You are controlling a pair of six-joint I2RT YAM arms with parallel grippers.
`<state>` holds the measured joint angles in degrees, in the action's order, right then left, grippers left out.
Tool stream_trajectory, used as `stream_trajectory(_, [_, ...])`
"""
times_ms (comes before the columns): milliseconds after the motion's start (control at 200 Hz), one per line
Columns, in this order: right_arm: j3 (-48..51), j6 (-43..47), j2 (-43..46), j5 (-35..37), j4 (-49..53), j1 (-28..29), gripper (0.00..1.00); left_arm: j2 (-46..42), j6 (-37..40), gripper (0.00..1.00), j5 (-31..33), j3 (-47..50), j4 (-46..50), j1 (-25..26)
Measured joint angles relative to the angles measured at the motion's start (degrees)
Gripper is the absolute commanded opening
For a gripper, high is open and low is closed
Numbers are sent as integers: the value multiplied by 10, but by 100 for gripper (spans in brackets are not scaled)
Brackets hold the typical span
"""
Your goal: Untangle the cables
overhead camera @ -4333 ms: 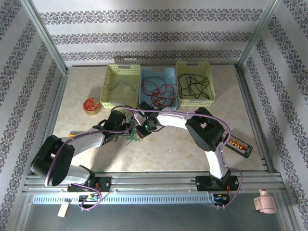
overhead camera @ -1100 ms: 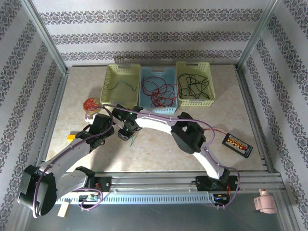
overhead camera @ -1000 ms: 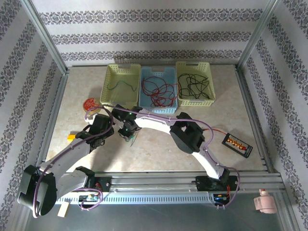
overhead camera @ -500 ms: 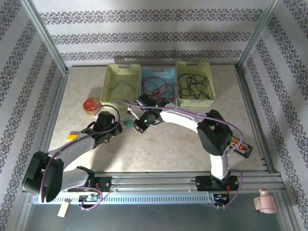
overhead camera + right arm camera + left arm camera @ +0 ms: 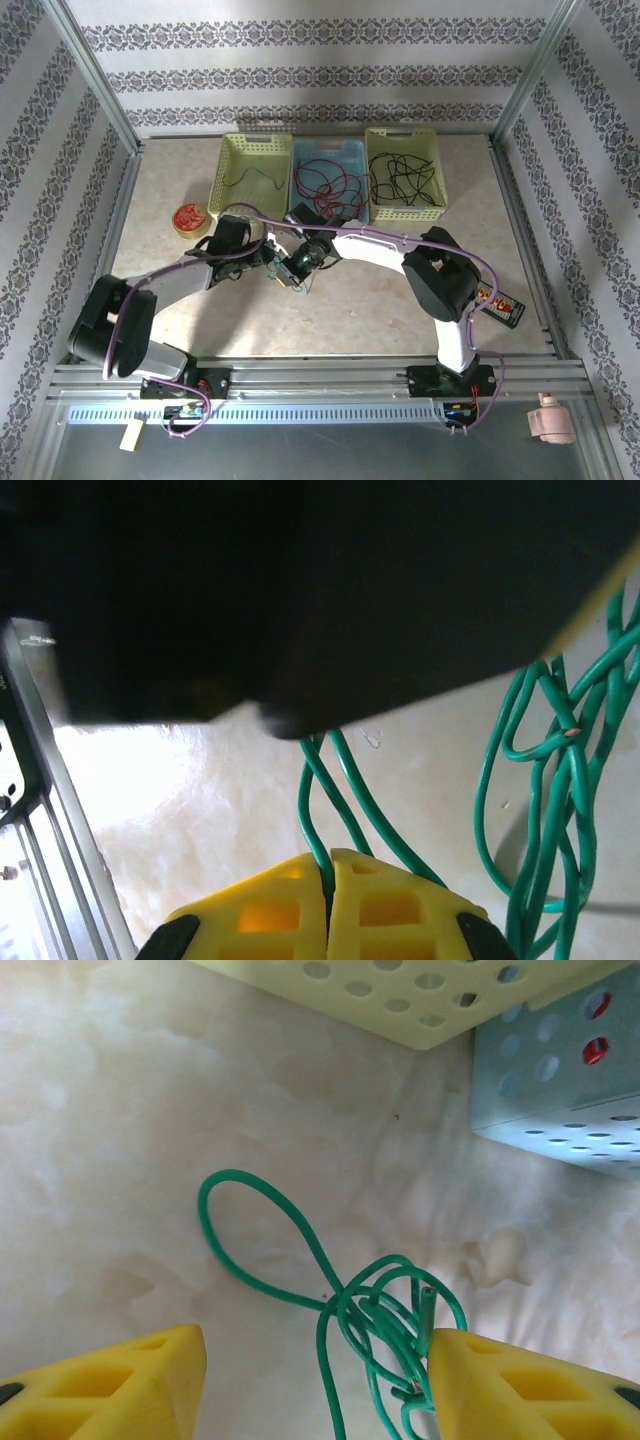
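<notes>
The green cable point(image 5: 380, 1312) is a thin, glossy strand bunched into a small knot of overlapping coils, with one long open loop stretching away from it across the pale marbled tabletop point(image 5: 380, 310). It lies in the middle of the tabletop, just in front of the baskets, between the two arms' tips point(image 5: 279, 262). At the far side three baskets stand in a row: the left basket point(image 5: 222, 175), yellow-green, holds a single green strand point(image 5: 258, 178); the blue basket point(image 5: 297, 190) holds red cables point(image 5: 328, 185) in loose loops; the right basket point(image 5: 438, 180), also yellow-green, holds black cables point(image 5: 403, 175). The left gripper point(image 5: 312, 1345) hangs over the knot with its yellow fingers spread wide; the coils sit between them, close against the finger on the right of its wrist view. The right gripper point(image 5: 330, 865) has its fingers pressed together, pinching green strands at their seam, with the rest of the tangle point(image 5: 548, 742) hanging just beside it.
</notes>
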<state>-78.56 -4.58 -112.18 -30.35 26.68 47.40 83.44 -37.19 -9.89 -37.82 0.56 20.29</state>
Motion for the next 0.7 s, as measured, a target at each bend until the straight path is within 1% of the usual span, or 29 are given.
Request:
stream_trajectory(65, [1, -3, 0, -3, -3, 0, 0, 30, 7, 59, 0, -16, 2, 9])
stream_trajectory(95, [2, -6, 0, -4, -4, 0, 0, 44, 10, 57, 0, -25, 3, 15])
stream_trajectory(155, [5, -15, 0, -5, -7, -3, 0, 73, 17, 40, 3, -45, 14, 26])
stream_trajectory(290, [23, -37, 3, -5, -26, -18, 0, 121, 31, 12, 15, -96, 49, 37])
stream_trajectory(365, [38, -49, 14, 0, -44, -27, 0, 137, 38, 0, 19, -121, 61, 39])
stream_trajectory(465, [67, -63, 42, 20, -65, -43, 0, 152, 43, 0, 31, -136, 65, 42])
stream_trajectory(565, [112, -85, 89, 42, -91, -64, 0, 153, 46, 0, 35, -136, 65, 43])
stream_trajectory(700, [173, -129, 161, 65, -134, -112, 0, 152, 49, 0, 41, -132, 61, 45])
